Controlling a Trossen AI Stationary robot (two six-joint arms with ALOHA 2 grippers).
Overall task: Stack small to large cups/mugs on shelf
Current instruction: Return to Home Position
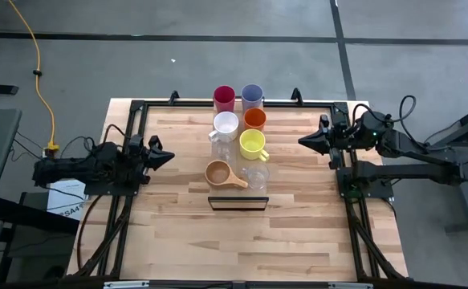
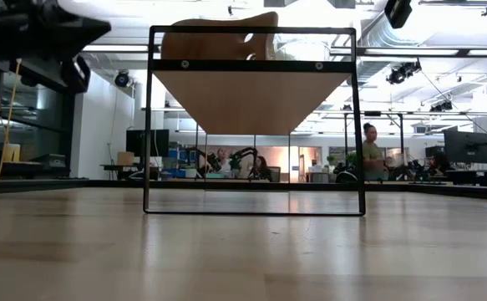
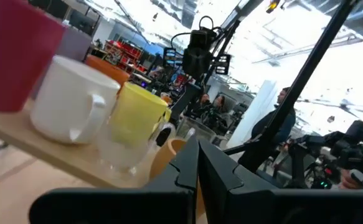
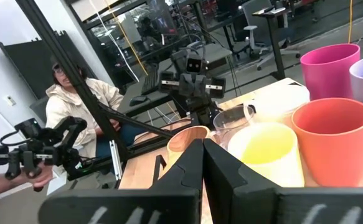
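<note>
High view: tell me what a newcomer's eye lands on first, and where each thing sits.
The eye goes to the cups standing in two rows on the shelf at the centre of the table: red tumbler and lavender tumbler at the far end, wooden cup and a clear glass nearest the dark front edge. The left end effector and right end effector flank them, both shut and apart from the cups.

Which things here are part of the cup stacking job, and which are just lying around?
Job: red cup, lavender cup, orange cup, white mug, yellow mug, wooden cup, clear glasses, shelf.
Lying about: yellow cable, white paper.
</note>
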